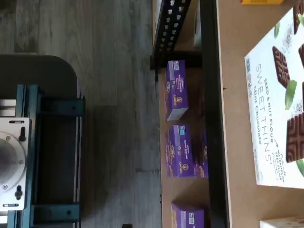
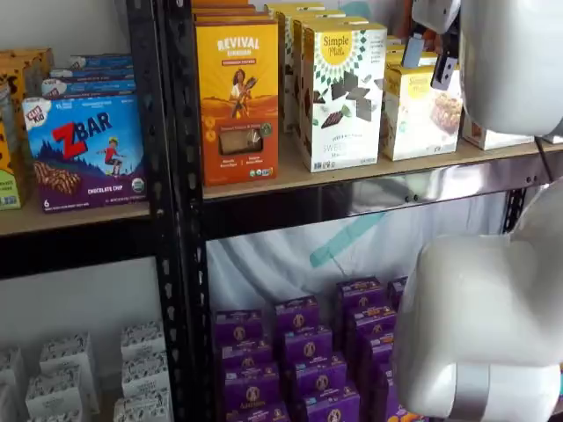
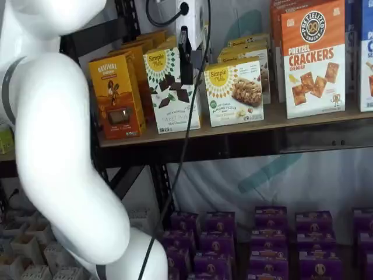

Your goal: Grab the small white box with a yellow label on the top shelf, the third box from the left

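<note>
The small white box (image 2: 422, 110) with a yellow sunburst label stands on the top shelf (image 2: 396, 189) between the taller white chocolate-squares box (image 2: 341, 92) and other cartons; it also shows in a shelf view (image 3: 234, 90). My gripper (image 3: 186, 76) hangs in front of the shelf with its white body above. Its black fingers show side-on before the tall white box (image 3: 172, 87), left of the small box, and no gap can be made out. In a shelf view the gripper (image 2: 442, 79) sits near the small box's upper corner. The wrist view shows only a corner of the small box (image 1: 285, 222).
An orange Revival box (image 2: 237, 97) stands left of the tall white box. An orange-and-white crackers box (image 3: 313, 55) stands right of the small box. Purple boxes (image 2: 308, 352) fill the shelf below. The arm's white links (image 3: 58, 146) and a black cable (image 3: 180, 151) hang in front.
</note>
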